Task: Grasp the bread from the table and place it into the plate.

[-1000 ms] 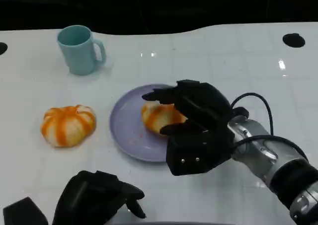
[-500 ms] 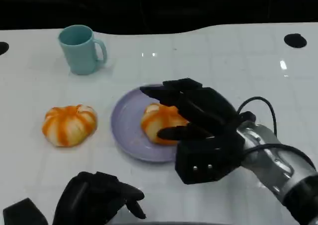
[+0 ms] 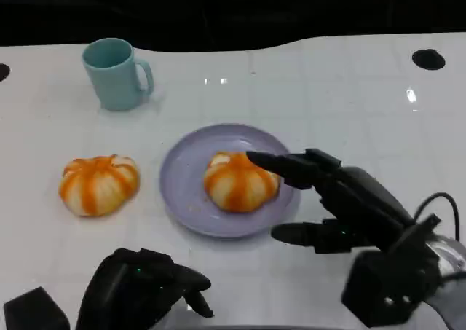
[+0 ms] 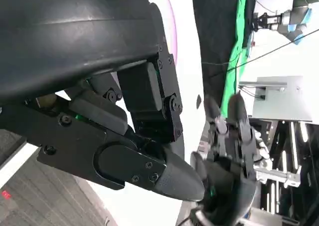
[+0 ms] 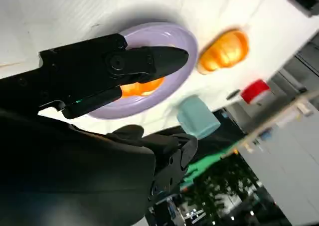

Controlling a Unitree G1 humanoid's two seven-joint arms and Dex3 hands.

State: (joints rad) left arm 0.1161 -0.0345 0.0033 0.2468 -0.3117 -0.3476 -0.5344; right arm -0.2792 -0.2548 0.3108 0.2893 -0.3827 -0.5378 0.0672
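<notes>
One orange-and-white striped bread roll (image 3: pixel 240 182) sits inside the round lilac plate (image 3: pixel 183 171) — placing looks done. The right hand (image 3: pixel 342 206), at the plate's four o'clock, is empty with fingers spread. A second striped roll (image 3: pixel 99 184) lies on the white bench (image 3: pixel 328 89) at nine o'clock; the left hand (image 3: pixel 138 290) rests curled, holding nothing.

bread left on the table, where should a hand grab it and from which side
Grip the bread on the table across its rounded flanks, coming from above. It's a low dome sitting flat, with bare table around it; the left hand is closest.

White glossy table (image 3: pixel 349 89) w/ faint grid lines fills most of the frame; lamp glare at upper centre and right. Black backdrop along top edge. Green curtain (image 4: pixel 243 46) at upper right (left wrist view).
</notes>
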